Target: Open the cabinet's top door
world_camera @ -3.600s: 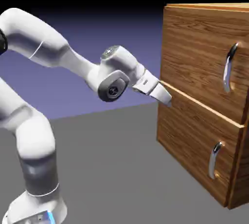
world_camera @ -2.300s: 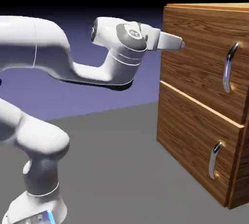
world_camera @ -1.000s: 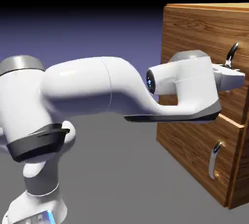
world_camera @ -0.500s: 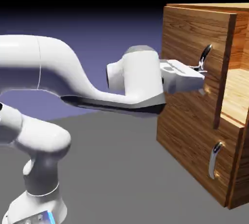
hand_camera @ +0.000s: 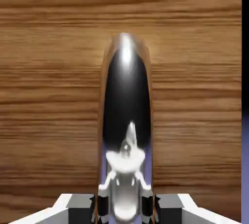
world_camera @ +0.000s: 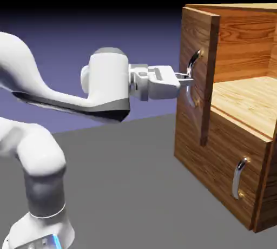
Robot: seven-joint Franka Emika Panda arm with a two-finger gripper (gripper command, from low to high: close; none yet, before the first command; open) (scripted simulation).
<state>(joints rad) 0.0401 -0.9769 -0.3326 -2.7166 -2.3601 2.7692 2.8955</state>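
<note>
The cabinet [world_camera: 238, 172] of reddish-brown wood stands at the exterior view's right. Its top door [world_camera: 199, 42] is swung wide out toward the arm, so I see it nearly edge-on, and the lighter wood inside shows behind it. My gripper [world_camera: 187, 78] is shut on the door's curved chrome handle [world_camera: 193, 61]. In the hand view the handle [hand_camera: 126, 116] fills the middle, running up from between my fingertips [hand_camera: 99, 203], with the door's wood grain [hand_camera: 48, 72] behind it. The lower panel [world_camera: 227, 156] is closed.
The lower panel's small chrome handle [world_camera: 238, 177] sits at the bottom right. The arm's white links [world_camera: 103, 88] stretch level from the left above the grey floor [world_camera: 124, 188]. The door's free edge [world_camera: 211, 80] juts out toward the arm.
The gripper has pulled back to the left with the handle in it. The top door has swung from closed to wide open, baring the inside of the cabinet.
</note>
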